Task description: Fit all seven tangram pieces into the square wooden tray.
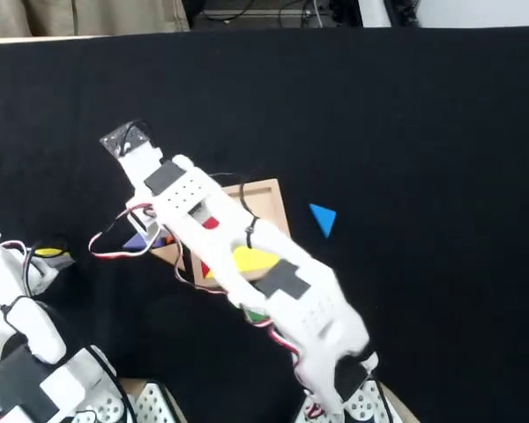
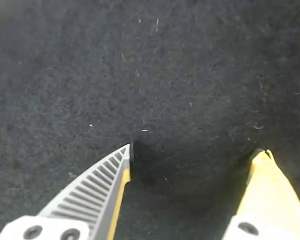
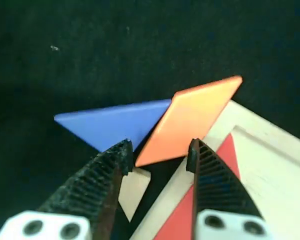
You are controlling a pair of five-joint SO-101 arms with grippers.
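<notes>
Black cloth counter (image 1: 423, 106); cables (image 1: 247, 13) beyond top edge. Wooden tray (image 1: 266, 198) centre frame, yellow piece (image 1: 251, 258) and red piece (image 3: 175, 220) inside; light-blue triangle (image 1: 323, 218) just right of it. Right arm stretched diagonally over tray, right fingers (image 3: 212, 185) part open astride orange parallelogram (image 3: 190, 117) corner. Left arm folded lower left, left fingers (image 2: 97, 192) wide apart, empty.

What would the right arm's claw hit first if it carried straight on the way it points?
Most likely the orange piece, whose corner lies between the open fingertips of the right gripper; the blue triangle lies just beside it. Depth is unclear.
</notes>
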